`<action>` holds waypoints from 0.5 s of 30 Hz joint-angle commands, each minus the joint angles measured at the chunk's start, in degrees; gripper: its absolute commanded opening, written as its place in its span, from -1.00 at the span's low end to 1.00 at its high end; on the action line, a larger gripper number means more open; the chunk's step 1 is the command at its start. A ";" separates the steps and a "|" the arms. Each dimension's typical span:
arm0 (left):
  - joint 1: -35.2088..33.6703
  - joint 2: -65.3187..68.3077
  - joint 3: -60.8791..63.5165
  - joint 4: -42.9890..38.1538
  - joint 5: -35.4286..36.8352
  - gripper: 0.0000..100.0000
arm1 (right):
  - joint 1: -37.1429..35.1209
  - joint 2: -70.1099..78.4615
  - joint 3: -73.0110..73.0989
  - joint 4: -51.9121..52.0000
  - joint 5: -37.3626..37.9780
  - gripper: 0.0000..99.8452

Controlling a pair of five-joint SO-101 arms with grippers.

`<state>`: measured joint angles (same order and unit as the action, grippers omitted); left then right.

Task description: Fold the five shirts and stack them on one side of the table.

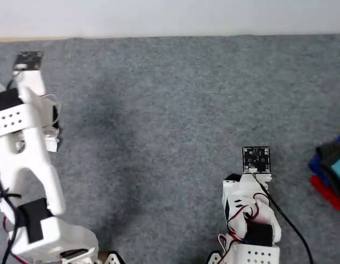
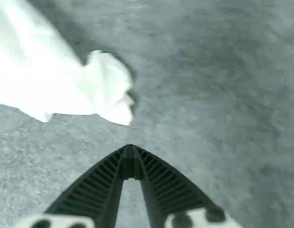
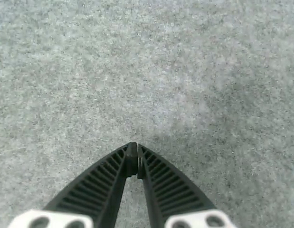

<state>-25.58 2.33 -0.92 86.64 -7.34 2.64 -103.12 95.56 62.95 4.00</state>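
A crumpled white shirt (image 2: 52,80) lies on the grey felt table cover, a short way ahead of my left gripper (image 2: 130,151). That gripper is shut, holds nothing, and hovers over bare felt. My right gripper (image 3: 134,148) is also shut and empty, pointing down at bare grey felt. In the high view the left arm (image 1: 27,126) stretches along the table's left edge toward the far corner. The right arm (image 1: 252,209) stays near the front edge, right of centre. A pile of shirts (image 1: 332,173) in dark grey, blue, teal and red sits at the right edge.
The grey felt (image 1: 159,121) covers the whole table between the arms. A pale wall strip (image 1: 170,16) runs along the far edge. Red and black cables (image 1: 238,223) hang on the right arm.
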 commanded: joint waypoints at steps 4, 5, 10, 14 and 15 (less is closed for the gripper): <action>-5.36 2.99 -2.68 -6.59 -0.09 -0.98 | -0.22 0.40 0.88 -0.92 0.00 -0.98; -5.80 3.43 -2.68 -7.03 -0.09 -0.95 | -0.22 0.40 0.88 -0.92 0.00 -0.98; -8.44 4.31 -2.68 -7.03 -2.11 -0.60 | -0.22 0.40 0.88 -0.92 0.00 -0.98; -9.58 4.48 -2.42 -9.67 -3.16 -0.57 | -0.22 0.40 0.88 -0.92 0.00 -0.98; -9.76 4.48 -2.33 -10.46 -4.04 -0.57 | -0.22 0.40 0.88 -0.92 0.00 -0.98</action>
<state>-34.81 7.08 -0.92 78.55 -9.63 2.64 -103.12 95.56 62.95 4.00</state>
